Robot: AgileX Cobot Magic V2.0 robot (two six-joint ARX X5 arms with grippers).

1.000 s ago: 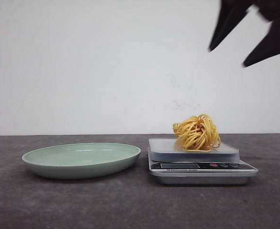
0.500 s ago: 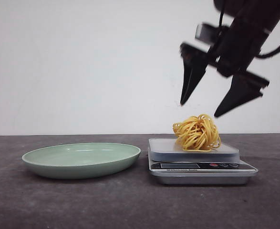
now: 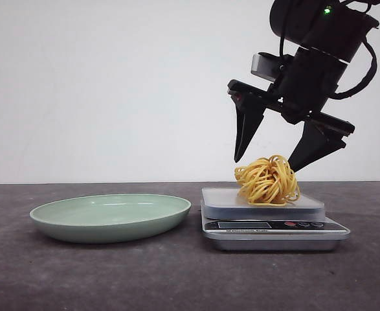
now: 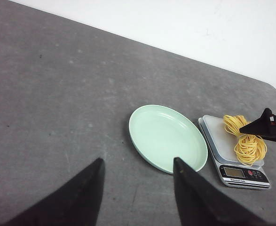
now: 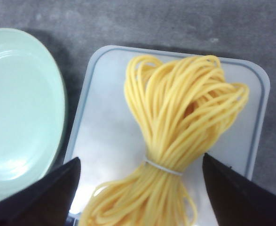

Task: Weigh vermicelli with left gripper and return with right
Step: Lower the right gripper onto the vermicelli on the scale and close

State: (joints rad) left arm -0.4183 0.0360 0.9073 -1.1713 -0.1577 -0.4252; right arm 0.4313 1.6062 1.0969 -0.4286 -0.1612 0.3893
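Yellow vermicelli sat bundled on the platform of the grey kitchen scale, toward its right half in the front view. The right wrist view showed the strands tied near the middle with a thin pale band, lying across the weighing plate.

The right gripper hung directly above the nest, jaws spread wide, one fingertip at each side of the bundle's top. Fingertips looked just clear of the strands; contact couldn't be confirmed from the front view. It gripped nothing.

The left gripper was off to the side, well apart from the scale, fingers parted and empty, visible only in its own wrist view. It wasn't in the front view.

The pale green plate stood empty on the dark tabletop, just beside the scale on the left.

Progress, as a judgement: the weigh half looked done, since the noodles were on the scale and the left arm was clear of it. The display was too small to read, so no weight could be confirmed. The return half was only starting. Left to do: lower the right fingers around the bundle, close, lift, carry across and set down on the plate, presumably the return spot.

Risk: loose loops could snag or slip out of a wide two-finger pinch.
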